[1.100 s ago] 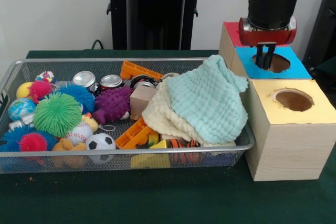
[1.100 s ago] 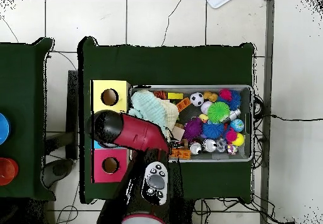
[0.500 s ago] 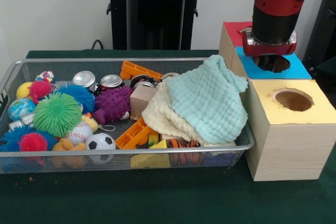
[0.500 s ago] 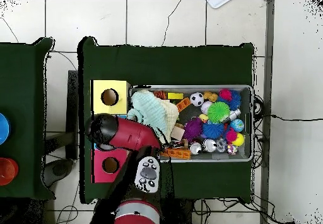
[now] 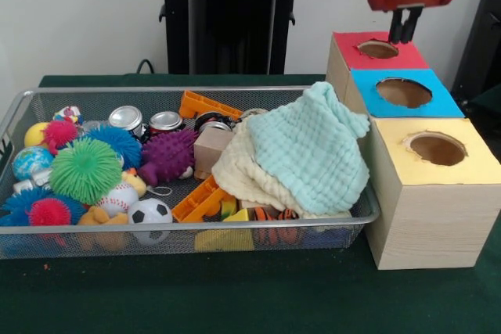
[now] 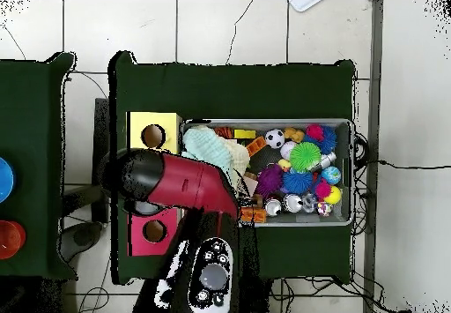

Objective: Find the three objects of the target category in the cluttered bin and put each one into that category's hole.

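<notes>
Fingers of the gripper [image 5: 405, 27] hang close together and hold nothing, dark tips pointing down above the blue-topped box [image 5: 376, 49] and clear of its hole. Beneath everything lies the green-covered bench [image 5: 235, 295], and on it the wire mesh bin [image 5: 196, 236] takes up the most room. Just beside the bin's right end stand three wooden boxes in a row, each with a round hole in its top: the yellow-topped box [image 5: 434, 193] nearest the camera, the blue-topped box [image 5: 407, 93] in the middle, the red-topped one farthest. A mint-green cloth [image 5: 309, 150] is heaped over a cream cloth [image 5: 239, 174] at the bin's right end, both covering part of the clutter. Left of them lie a purple spiky toy [image 5: 166, 156], a green spiky ball [image 5: 84, 170], orange plastic pieces [image 5: 205, 104], two metal cans [image 5: 145, 120], a soccer ball [image 5: 149, 214] and a baseball [image 5: 117, 199].
</notes>
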You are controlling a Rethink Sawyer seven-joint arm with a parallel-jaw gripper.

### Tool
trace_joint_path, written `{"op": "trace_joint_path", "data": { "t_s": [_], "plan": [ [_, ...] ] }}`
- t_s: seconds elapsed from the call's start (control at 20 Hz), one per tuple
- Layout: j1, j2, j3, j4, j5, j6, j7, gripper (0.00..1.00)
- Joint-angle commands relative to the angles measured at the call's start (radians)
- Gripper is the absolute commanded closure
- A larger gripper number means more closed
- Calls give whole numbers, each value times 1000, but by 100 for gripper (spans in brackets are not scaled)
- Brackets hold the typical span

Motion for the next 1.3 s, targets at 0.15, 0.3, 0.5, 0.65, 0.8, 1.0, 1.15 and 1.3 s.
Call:
{"op": "trace_joint_path", "data": {
  "t_s": [0.15, 0.3, 0.5, 0.65, 0.8, 1.0, 1.15, 1.3],
  "plan": [
    [-184, -96, 6, -35, -192, 14, -123, 100],
    [-299, -110, 65, -3, -259, -84, -271, 100],
    [-469, -104, 182, 22, -327, -160, -418, 100],
    [-543, -96, 248, 1, -391, -128, -454, 100],
    [-588, -105, 300, 22, -413, -144, -404, 0],
    [-612, -108, 340, 38, -430, -174, -352, 0],
    [-635, -105, 381, 49, -451, -225, -335, 0],
    [-656, -84, 410, 40, -482, -262, -315, 0]
  ]
}}
